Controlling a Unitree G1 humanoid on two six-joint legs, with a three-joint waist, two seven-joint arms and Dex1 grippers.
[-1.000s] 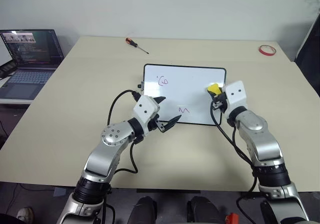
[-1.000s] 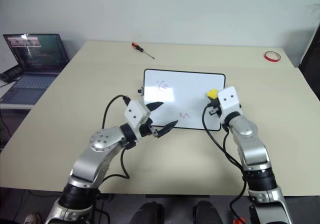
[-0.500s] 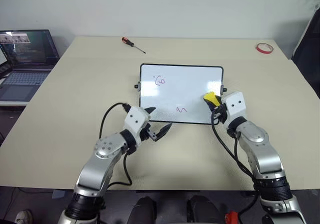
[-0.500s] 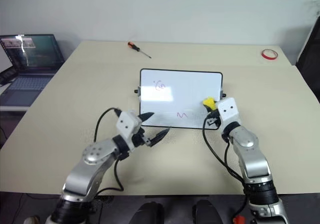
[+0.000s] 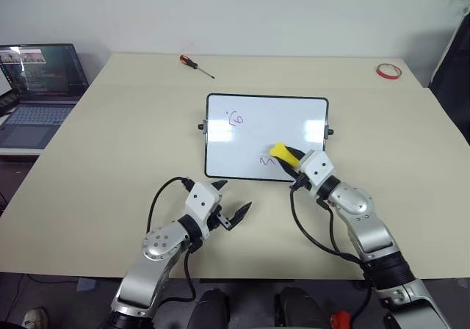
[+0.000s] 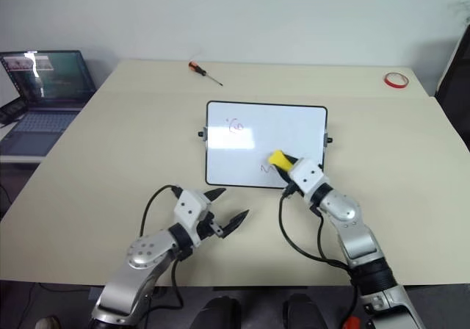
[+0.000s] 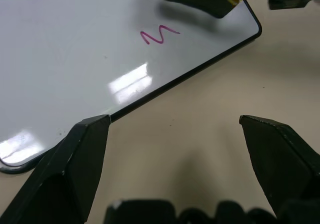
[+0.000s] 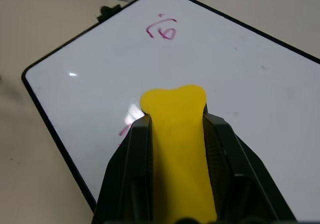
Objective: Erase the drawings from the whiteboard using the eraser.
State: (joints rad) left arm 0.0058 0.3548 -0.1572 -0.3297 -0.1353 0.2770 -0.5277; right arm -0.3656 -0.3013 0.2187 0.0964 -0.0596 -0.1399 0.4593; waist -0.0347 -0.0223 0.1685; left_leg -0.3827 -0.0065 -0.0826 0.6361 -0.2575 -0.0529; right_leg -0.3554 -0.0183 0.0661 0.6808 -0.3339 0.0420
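Right wrist view shows the right gripper [image 8: 176,134] clamping the small yellow eraser block [image 8: 177,134] over the glossy black-framed whiteboard [image 5: 250,127], which may slide because the open left gripper [image 5: 231,205] hovers clear.

The whiteboard [image 5: 250,127] looks glossy and smooth, catching bright reflections. The table [image 5: 117,145] under it is matt beige. The eraser [image 8: 180,139] looks like soft, matt foam.

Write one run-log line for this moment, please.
right pincer: shut on yellow block eraser, over wavy red mark | left pincer: open, off black-framed glossy whiteboard
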